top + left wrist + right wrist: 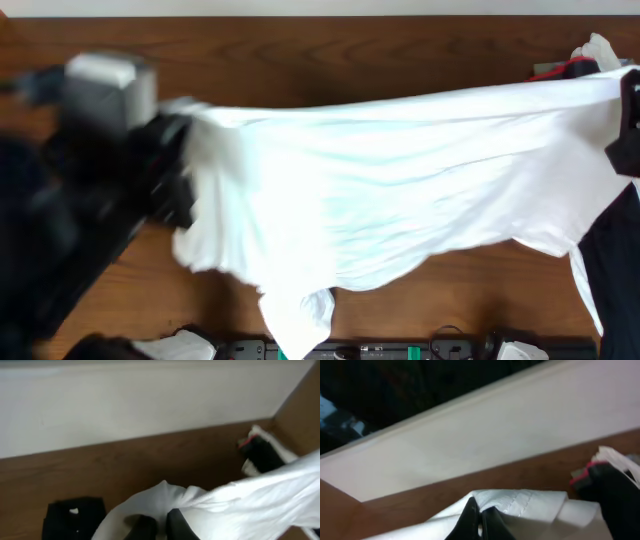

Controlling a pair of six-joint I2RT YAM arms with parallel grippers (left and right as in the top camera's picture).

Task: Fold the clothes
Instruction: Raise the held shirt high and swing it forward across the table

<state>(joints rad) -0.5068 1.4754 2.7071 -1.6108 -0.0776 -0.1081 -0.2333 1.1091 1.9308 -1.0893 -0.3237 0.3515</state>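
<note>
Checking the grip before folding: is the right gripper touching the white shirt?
Touching. The right wrist view shows the right gripper shut on the shirt at its stitched hem.

we see a brown wooden table (330, 60), its grain running lengthwise, stretching from side to side under the overhead camera. along its far edge stands a plain white wall (140, 400), meeting the wood in a straight line. at the table's near edge lies a dark strip of hardware (380, 350) with small pale markings, too blurred for us to read. above the wall's top edge, the right wrist view shows only a dark, unclear background (420, 385).
</note>
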